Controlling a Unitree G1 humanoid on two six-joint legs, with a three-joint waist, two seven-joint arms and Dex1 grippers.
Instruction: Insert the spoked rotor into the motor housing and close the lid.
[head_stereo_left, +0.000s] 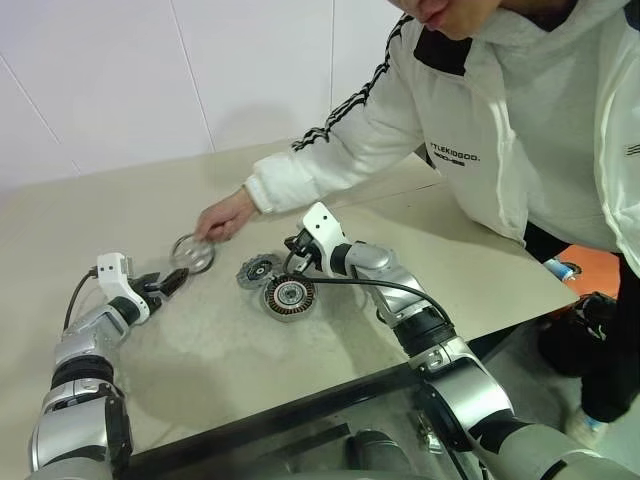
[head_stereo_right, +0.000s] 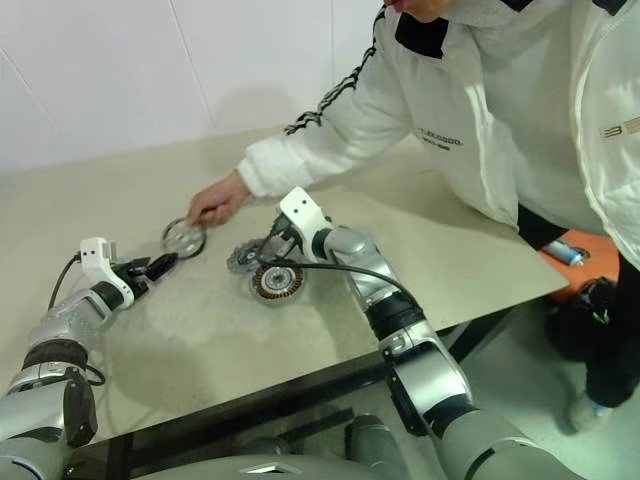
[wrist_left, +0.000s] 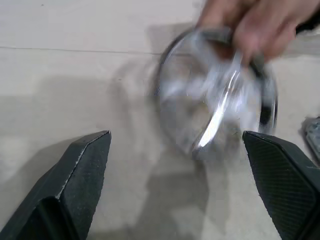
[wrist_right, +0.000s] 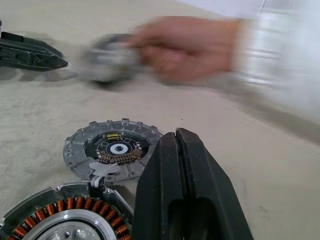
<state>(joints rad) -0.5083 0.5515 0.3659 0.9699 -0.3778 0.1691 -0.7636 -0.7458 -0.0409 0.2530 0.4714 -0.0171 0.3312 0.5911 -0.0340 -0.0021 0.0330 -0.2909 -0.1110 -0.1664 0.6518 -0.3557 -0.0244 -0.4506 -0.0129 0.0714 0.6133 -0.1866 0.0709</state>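
the small flat grey metal wheel with a notched rim and dark hub (wrist_right: 114, 150) lies flat on the beige table (head_stereo_left: 470, 260), just beside and to the far left of the round motor housing with its ring of copper-coloured windings and silver rim (head_stereo_left: 289, 296); the two sit close together near the middle of the table. the right gripper (head_stereo_left: 297, 258) hangs just over the far edge of the housing, its two black fingers pressed together with nothing between them. to the left, a shiny round metal lid-like ring (head_stereo_left: 192, 252) is held tilted above the table in a person's hand (head_stereo_left: 226, 216), which reaches in from the far right in a white sleeve (head_stereo_left: 330, 150). the left gripper (head_stereo_left: 172, 283) points at that ring from the near left, fingers spread wide and empty, tips just short of it.
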